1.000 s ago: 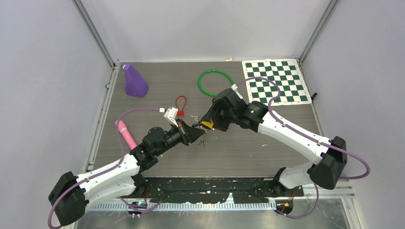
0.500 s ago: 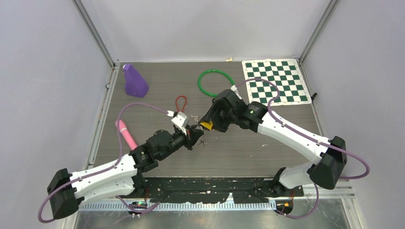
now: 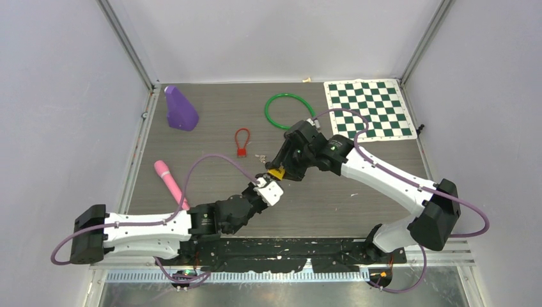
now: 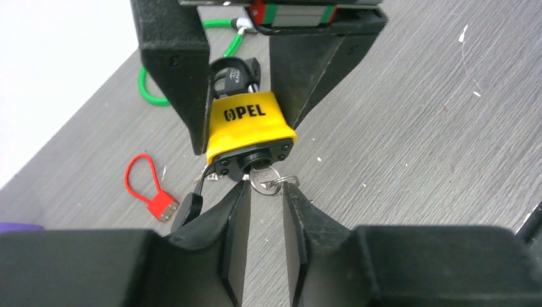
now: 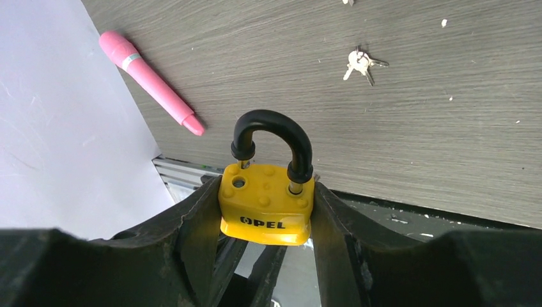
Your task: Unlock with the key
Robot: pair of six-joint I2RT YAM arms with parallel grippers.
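Grey tabletop (image 4: 415, 128), padlock (image 4: 249, 125), key (image 4: 263, 181) seen

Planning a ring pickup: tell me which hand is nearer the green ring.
Right. The right hand, clamping the yellow padlock, sits nearer the green ring; the left hand is past the padlock, farther from the ring.
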